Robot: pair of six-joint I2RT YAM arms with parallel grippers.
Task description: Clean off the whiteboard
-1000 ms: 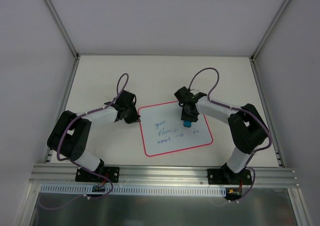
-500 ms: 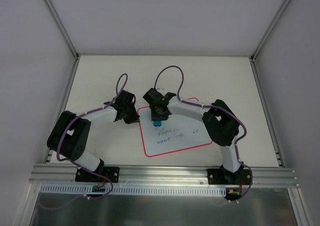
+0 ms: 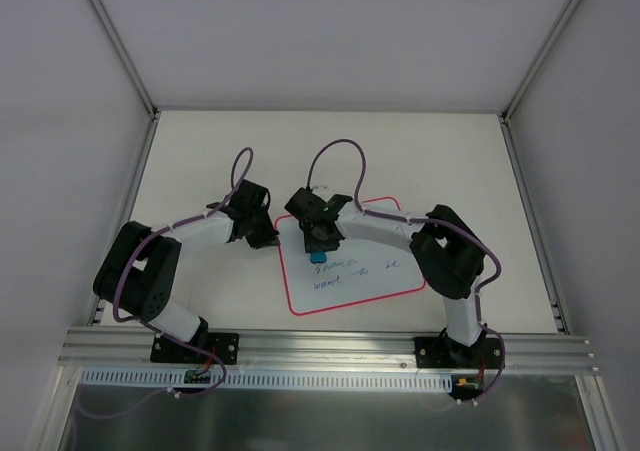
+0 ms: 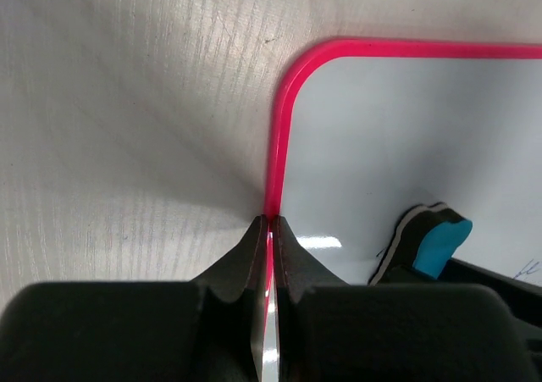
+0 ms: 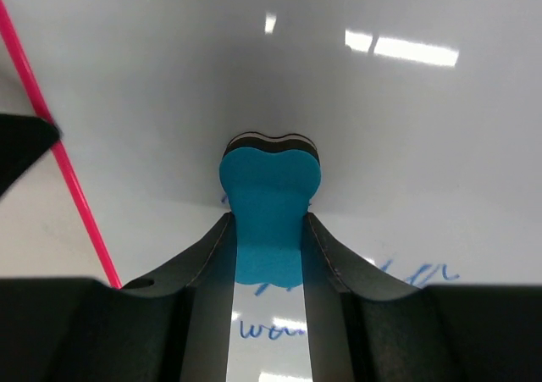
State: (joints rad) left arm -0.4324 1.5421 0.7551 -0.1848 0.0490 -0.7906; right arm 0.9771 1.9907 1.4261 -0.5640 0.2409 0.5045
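Note:
The whiteboard lies flat on the table, red-pink border, blue handwriting on its lower part. My left gripper is shut on the board's left edge near the far left corner; the pink rim runs between its fingertips. My right gripper is shut on the blue eraser and presses it on the board's left part. In the right wrist view the eraser sits between the fingers over blue writing. It also shows in the left wrist view.
The pale table lies inside white walls with metal corner posts. An aluminium rail runs along the near edge by the arm bases. Purple cables loop above both wrists.
My right gripper swept the eraser left across the board's top line, then slightly down. The top line of writing is gone. The left gripper has stayed on the board's edge.

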